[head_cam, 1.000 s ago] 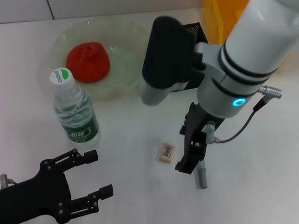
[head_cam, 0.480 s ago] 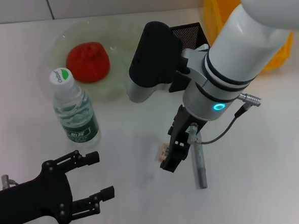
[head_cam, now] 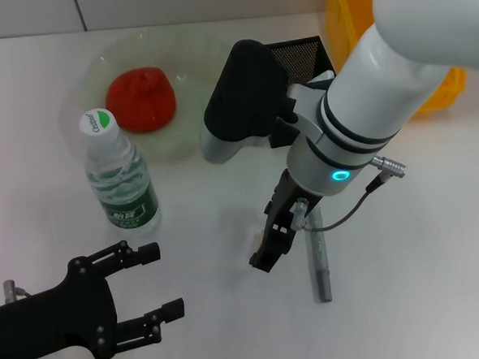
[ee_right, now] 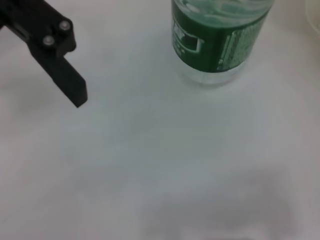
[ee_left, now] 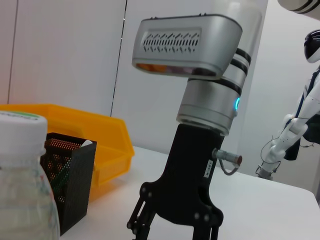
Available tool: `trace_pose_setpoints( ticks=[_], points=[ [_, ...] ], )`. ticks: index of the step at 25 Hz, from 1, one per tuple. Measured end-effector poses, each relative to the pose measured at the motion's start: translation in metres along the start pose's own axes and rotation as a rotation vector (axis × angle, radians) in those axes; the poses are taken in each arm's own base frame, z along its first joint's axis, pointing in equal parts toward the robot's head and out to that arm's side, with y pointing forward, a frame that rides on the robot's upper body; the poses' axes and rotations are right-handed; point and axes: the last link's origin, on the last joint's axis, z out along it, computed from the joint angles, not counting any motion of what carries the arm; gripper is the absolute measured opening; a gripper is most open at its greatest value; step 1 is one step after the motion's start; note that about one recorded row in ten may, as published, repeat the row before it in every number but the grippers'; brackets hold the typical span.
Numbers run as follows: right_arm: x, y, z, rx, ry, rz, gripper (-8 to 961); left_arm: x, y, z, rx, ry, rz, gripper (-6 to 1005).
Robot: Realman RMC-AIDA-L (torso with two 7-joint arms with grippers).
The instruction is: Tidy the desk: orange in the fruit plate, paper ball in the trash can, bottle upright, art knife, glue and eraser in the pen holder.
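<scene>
Jaws of the right gripper [head_cam: 270,247] seemingly spread over the hidden eraser; left gripper [head_cam: 153,290] spread, idle.

Illumination is bright, even and diffuse from overhead; the white table [head_cam: 406,242] reads near overexposed in the head view. Shadows are soft and faint, lying close under the bottle [head_cam: 119,179] and beneath the right arm. A small cyan indicator ring glows on that arm's wrist. The left wrist view is sharp on the far arm, while the bottle cap at its near edge is blurred. The right wrist view is soft throughout, the bottle label [ee_right: 220,37] smeared and the tabletop featureless.
</scene>
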Motion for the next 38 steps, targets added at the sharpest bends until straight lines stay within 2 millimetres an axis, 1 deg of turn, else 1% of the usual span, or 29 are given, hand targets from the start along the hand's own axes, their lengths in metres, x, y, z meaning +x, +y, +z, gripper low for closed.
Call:
trace_pose_setpoints(
  ticks=[10,13,23,28,32,34,36,37,38],
  points=[
    [0.0,-0.003,0.006,-0.01,-0.003,0.03,796,0.001,0.0,0.0,-0.001,0.0,0.006,797],
    [0.001,-0.003,0.008,-0.013,0.001,0.036,606,0.001,-0.001,0.0,-0.001,0.0,0.007,797],
    [0.002,-0.002,0.012,-0.024,0.015,0.035,557,0.0,-0.001,0.0,0.001,-0.001,0.009,797],
    [0.004,-0.004,0.016,-0.018,0.033,0.036,480,0.0,-0.001,0.001,0.005,-0.004,0.009,797],
    [0.002,-0.003,0.015,-0.017,0.026,0.038,419,0.0,-0.002,0.002,0.006,-0.003,0.009,797],
    [-0.001,-0.001,0.011,-0.019,0.005,0.043,404,0.0,-0.002,0.002,0.006,-0.004,0.009,797],
    [-0.004,-0.002,-0.001,-0.007,-0.035,0.043,404,0.0,-0.002,0.001,0.006,-0.003,0.009,797],
    [-0.004,-0.005,-0.01,0.011,-0.055,0.047,404,0.0,-0.002,0.001,0.006,-0.004,0.009,797],
    [-0.005,-0.018,-0.033,0.066,-0.119,0.077,404,0.0,-0.002,0.001,0.006,-0.004,0.009,797]
  ],
)
